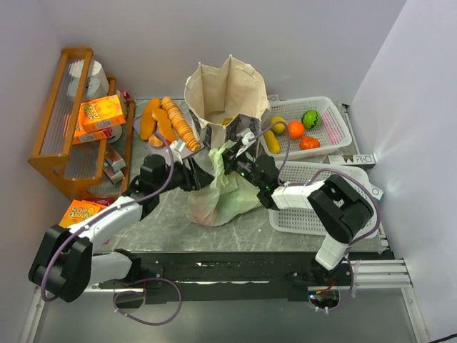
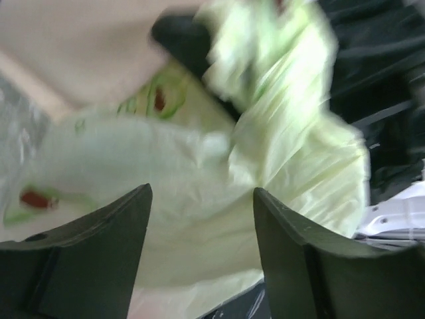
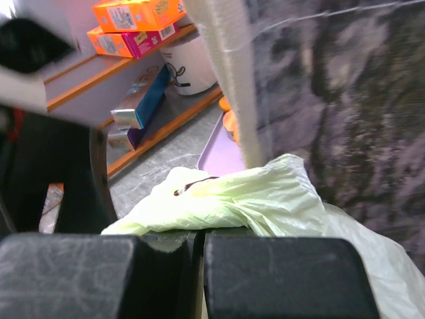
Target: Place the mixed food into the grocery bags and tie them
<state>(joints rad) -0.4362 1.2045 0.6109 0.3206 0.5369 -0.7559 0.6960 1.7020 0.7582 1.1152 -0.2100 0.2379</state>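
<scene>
A pale-green plastic grocery bag (image 1: 223, 198) sits on the table in front of the beige canvas tote (image 1: 225, 91); something reddish shows through its lower left side. My right gripper (image 1: 233, 161) is shut on a twisted strip of the bag's top (image 3: 252, 196), held up beside the tote. My left gripper (image 1: 202, 179) is at the bag's left side. Its fingers (image 2: 123, 229) stand open and wide apart, with the bag's plastic (image 2: 199, 193) just beyond them. Yellow, orange, green and red fruit pieces (image 1: 295, 129) lie in the far white basket (image 1: 334, 118).
Bread loaves (image 1: 166, 120) lie on a tray left of the tote. A wooden rack (image 1: 63, 136) at the left holds orange boxes (image 1: 100, 114); another orange box (image 1: 82, 211) lies on the table. An empty white mesh basket (image 1: 303, 213) stands under the right arm.
</scene>
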